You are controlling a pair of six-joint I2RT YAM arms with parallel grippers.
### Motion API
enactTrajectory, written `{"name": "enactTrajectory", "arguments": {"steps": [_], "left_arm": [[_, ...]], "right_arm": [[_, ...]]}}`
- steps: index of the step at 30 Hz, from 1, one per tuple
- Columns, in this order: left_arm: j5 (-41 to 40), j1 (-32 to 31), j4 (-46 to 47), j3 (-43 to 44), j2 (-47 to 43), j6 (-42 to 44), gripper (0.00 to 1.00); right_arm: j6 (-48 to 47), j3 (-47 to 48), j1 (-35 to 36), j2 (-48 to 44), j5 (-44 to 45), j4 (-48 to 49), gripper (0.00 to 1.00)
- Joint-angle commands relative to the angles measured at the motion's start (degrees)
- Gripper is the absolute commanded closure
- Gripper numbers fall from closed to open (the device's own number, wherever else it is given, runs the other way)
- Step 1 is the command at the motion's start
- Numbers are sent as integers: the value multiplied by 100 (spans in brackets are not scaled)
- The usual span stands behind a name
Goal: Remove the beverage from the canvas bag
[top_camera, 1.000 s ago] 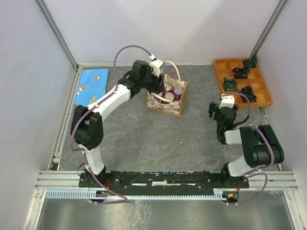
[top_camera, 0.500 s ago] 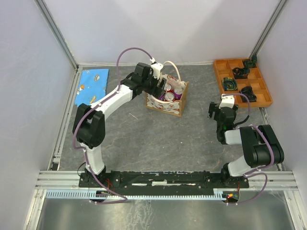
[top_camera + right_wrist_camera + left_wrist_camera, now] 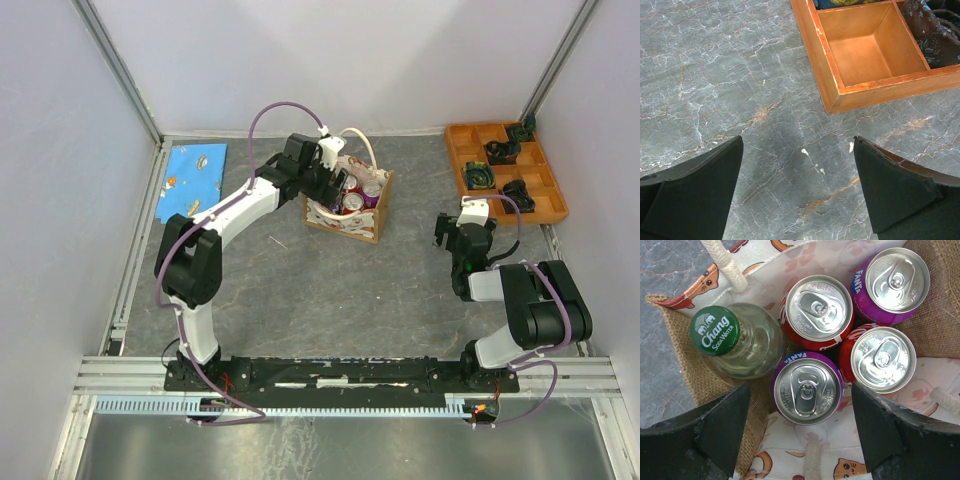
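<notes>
- Toward the far edge of the table (image 3: 330, 290), slightly left of its middle, the canvas bag (image 3: 345, 218) is standing upright, with bare grey surface lying open on its near side and to its right.
- Four cans (image 3: 883, 359) and a green-capped bottle (image 3: 715, 331) are being held tightly packed inside it.
- The left arm is being stretched far forward, and the left gripper (image 3: 800, 390) is being pointed slantwise down over the bag's mouth, fingers spread wide either side of the near purple can (image 3: 806, 394), apart from it.
- The far right corner is being taken up by the orange tray (image 3: 816, 50), the far left by a blue mat (image 3: 195, 178).
- Beside the tray's near corner, the right gripper (image 3: 797, 145) is being held over bare table, fingers spread, pinching nothing.
</notes>
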Motion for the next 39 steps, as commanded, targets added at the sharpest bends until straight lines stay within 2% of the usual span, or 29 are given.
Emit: {"name": "enactTrajectory", "arguments": {"steps": [1,12,25,27,30,39], "left_arm": [[-94,7,-442,100,254,229,13],[-97,8,-687,129,487,311,16],[-27,6,-911,389,1220,346,15],[1,4,-922,405,1321,320,18],[58,7,-924,408,1404,270,31],[-24,4,-904,439,1177,209,93]], "right_arm": [[36,93,-21,-69,44,172,1],[36,90,-24,-69,44,172,1],[36,88,-18,-74,43,172,1],[35,90,-23,-72,43,172,1],[36,95,-21,-70,39,172,1],[36,91,-22,-67,41,171,1]]}}
